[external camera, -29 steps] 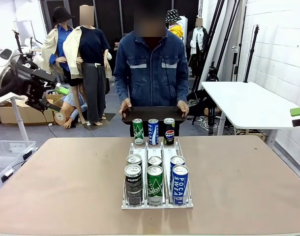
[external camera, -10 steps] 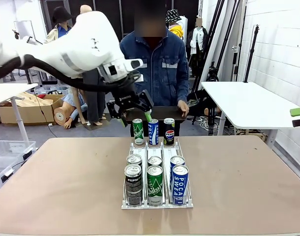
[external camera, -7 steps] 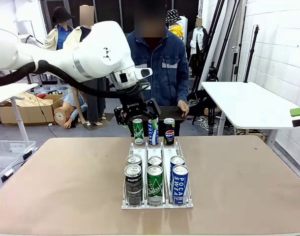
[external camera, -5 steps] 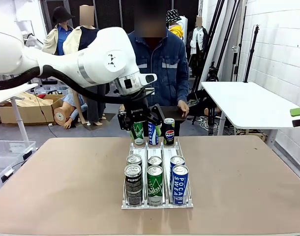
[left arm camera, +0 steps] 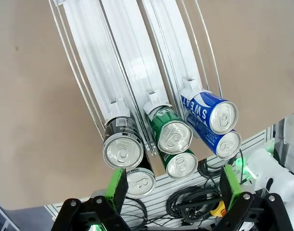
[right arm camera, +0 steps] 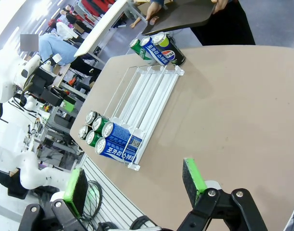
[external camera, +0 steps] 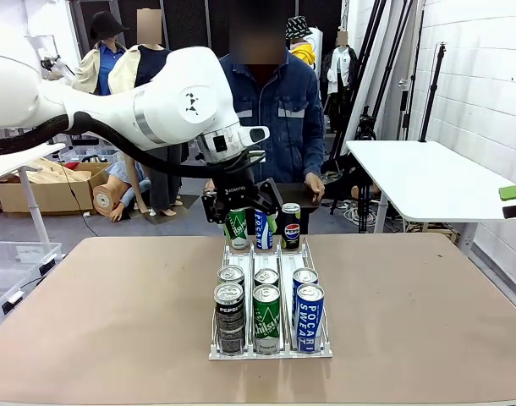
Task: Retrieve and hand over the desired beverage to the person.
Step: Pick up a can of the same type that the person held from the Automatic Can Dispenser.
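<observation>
**Left arm has swung in over the near end of the rack**

Since the earlier frame the left gripper [external camera: 238,218] has come down above the near end of the rack [external camera: 279,258]. Its jaws are spread with no can between them. Beside the far green can stand a blue Pocari can [external camera: 264,228] and a black Pepsi can [external camera: 291,227]. The near cans read "PEPSI", "Chilsung" and "POCARI SWEAT". The person [external camera: 271,110] holds a dark tray [external camera: 285,193] just behind. The right gripper [right arm camera: 135,185] hangs spread and empty over the table [right arm camera: 243,106].
</observation>
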